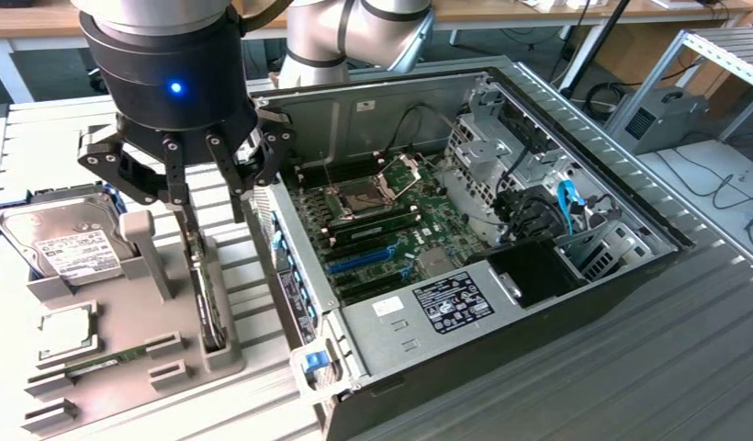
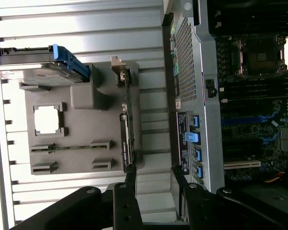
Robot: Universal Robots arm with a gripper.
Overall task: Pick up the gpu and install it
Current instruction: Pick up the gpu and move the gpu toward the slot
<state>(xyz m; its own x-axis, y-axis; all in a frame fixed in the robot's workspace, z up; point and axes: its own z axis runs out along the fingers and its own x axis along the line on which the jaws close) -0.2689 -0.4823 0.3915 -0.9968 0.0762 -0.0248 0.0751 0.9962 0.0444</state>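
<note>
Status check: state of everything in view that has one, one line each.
gripper: open, over the gpu, holding nothing.
gpu: on edge in the grey holder, not installed.
hard drive: parked in the holder.
RAM stick: lying in its holder slot.
PC case: side open, motherboard exposed.
</note>
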